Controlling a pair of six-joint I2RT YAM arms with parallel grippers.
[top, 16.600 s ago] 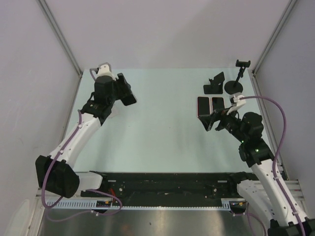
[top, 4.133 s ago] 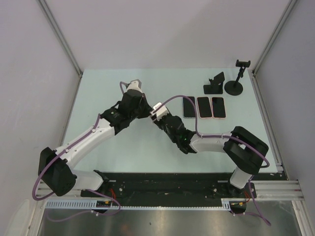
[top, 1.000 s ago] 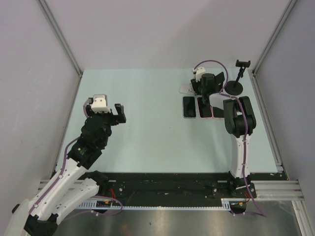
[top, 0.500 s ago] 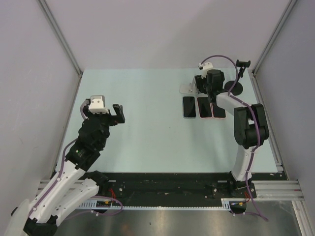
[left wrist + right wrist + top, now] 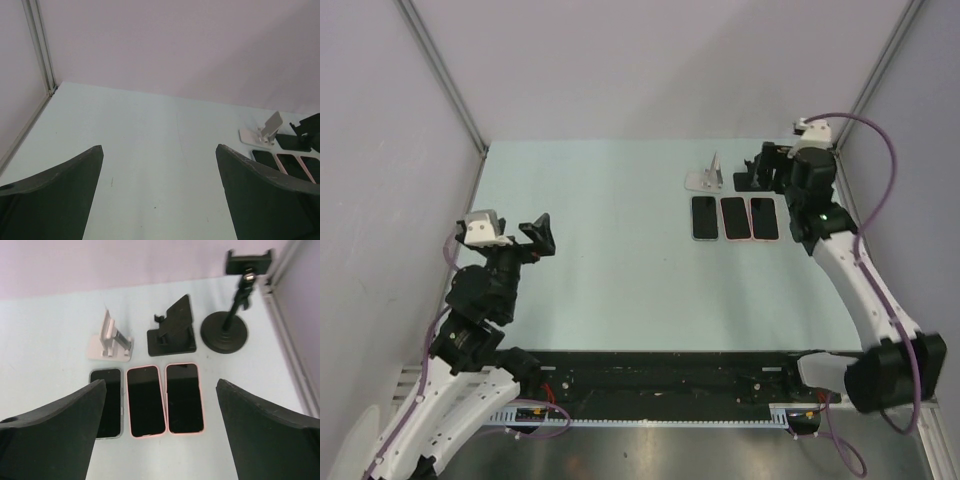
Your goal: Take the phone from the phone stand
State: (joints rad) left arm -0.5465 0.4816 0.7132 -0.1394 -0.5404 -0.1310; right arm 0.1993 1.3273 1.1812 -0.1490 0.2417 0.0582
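Three phones lie flat in a row on the table: a grey-cased one (image 5: 106, 402) and two pink-cased ones (image 5: 145, 400) (image 5: 184, 397). They also show in the top view (image 5: 735, 218). Behind them stand an empty white folding stand (image 5: 111, 340), an empty black wedge stand (image 5: 172, 327) and an empty black pole stand with a clamp (image 5: 232, 325). My right gripper (image 5: 160, 384) is open and empty, above and just near of the phones; in the top view it (image 5: 762, 168) hangs over the black stand. My left gripper (image 5: 535, 243) is open and empty, far left.
The pale green table (image 5: 620, 250) is walled by grey panels with metal rails on the left and right. The left wrist view shows the white stand (image 5: 265, 131) and the phones (image 5: 292, 162) far off to the right. A black rail runs along the near edge.
My right arm has swung right over the black stands, uncovering the white stand. My left arm has pulled back toward the near left. The phones have not moved.
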